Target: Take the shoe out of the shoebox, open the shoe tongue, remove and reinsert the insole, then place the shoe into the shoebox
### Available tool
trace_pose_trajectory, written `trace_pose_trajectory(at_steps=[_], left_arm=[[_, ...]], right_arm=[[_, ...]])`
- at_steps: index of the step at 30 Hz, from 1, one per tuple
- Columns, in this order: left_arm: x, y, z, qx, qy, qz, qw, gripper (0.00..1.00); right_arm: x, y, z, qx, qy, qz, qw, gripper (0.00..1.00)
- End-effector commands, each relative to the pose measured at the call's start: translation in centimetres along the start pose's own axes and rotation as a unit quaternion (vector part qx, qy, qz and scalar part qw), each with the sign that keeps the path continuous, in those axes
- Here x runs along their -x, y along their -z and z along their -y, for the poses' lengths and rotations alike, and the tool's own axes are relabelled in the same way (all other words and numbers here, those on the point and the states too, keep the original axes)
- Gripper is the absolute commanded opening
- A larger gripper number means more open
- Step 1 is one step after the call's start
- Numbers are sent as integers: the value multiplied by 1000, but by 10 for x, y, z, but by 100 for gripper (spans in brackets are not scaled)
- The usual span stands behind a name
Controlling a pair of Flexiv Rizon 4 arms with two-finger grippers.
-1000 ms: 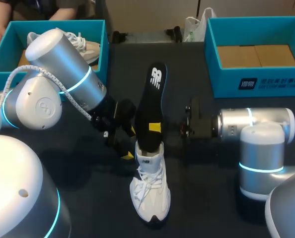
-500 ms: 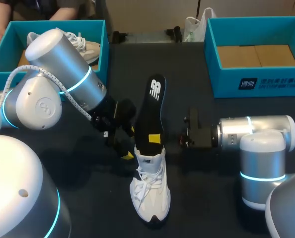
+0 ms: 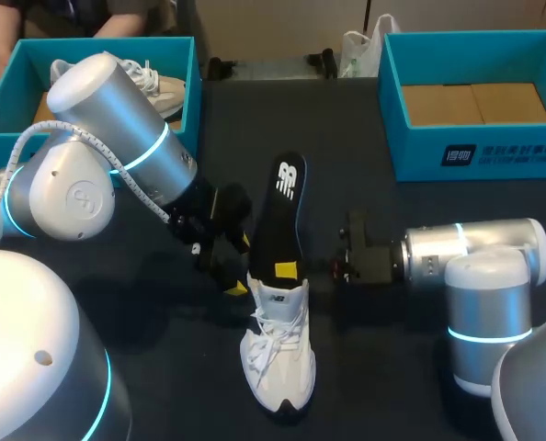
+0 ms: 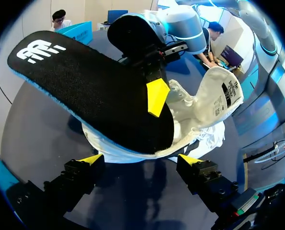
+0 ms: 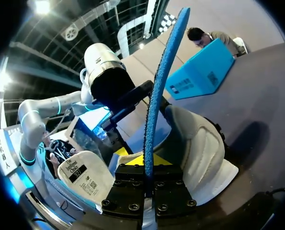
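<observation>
A: Head view first?
B: White shoe (image 3: 278, 354) upright on the dark surface (image 3: 392, 367), black insole (image 3: 280, 225) poking up out of its opening. Right end effector (image 3: 287, 268) pinching the insole, left end effector (image 3: 239, 265) just beside the heel.
A: Left wrist?
B: Spread wide, heel right ahead of the tips.
A: Right wrist?
B: Clamped narrow on the insole's edge, shoe just beyond.
</observation>
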State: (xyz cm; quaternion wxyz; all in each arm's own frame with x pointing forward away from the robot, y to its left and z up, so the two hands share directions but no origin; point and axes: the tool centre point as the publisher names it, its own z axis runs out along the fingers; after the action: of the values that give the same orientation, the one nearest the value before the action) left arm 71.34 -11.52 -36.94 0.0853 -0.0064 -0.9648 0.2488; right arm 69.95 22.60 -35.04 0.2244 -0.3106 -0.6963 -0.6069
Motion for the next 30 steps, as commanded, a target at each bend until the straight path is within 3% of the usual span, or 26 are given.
trace_pose_trajectory(at_steps=[1,3,18,30], left_arm=[[-1,0,0,1,0,1,1000,100],[-1,0,0,1,0,1,1000,100],[-1,0,0,1,0,1,1000,100],[-1,0,0,1,0,1,1000,100]], right_arm=[[-2,-4,0,-4,7,-6,1000,11],[-4,-4,-5,-8,13,-10,1000,21],[-10,-6,-30,-25,43,-22,999,36],[-7,-13,-56,-24,64,-32,997,31]])
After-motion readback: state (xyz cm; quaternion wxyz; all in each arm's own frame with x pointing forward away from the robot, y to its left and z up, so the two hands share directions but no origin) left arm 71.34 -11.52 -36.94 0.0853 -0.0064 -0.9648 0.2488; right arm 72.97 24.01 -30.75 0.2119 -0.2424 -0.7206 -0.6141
